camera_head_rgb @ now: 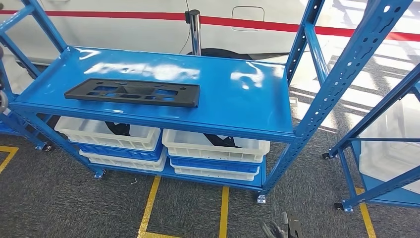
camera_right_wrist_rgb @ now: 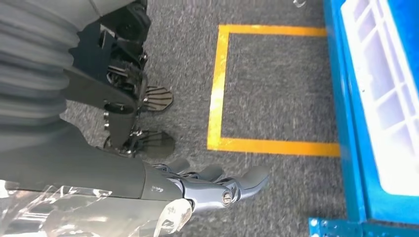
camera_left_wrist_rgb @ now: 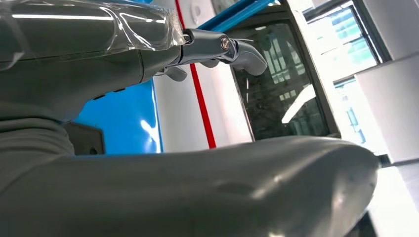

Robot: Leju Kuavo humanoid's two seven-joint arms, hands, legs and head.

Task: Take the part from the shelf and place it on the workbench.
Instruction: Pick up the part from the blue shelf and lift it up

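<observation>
The part (camera_head_rgb: 132, 92) is a flat black plastic plate with several cutouts. It lies on the left half of the blue shelf's top board (camera_head_rgb: 237, 104). In the left wrist view my left hand (camera_left_wrist_rgb: 163, 54) is empty, with its fingers (camera_left_wrist_rgb: 232, 48) stretched out. It hovers beside the shelf, and a corner of the part (camera_left_wrist_rgb: 86, 139) shows behind it on the blue board. My right hand (camera_right_wrist_rgb: 197, 190) hangs low over the carpet, fingers apart and holding nothing. Its dark fingertips (camera_head_rgb: 282, 228) show at the bottom of the head view.
White bins (camera_head_rgb: 213, 145) stacked on blue trays fill the lower shelf. A second blue rack (camera_head_rgb: 386, 148) with a white bin stands to the right. Yellow floor lines (camera_head_rgb: 148, 208) run over grey carpet in front. A white car body stands behind the shelf, with a red barrier belt in front of it.
</observation>
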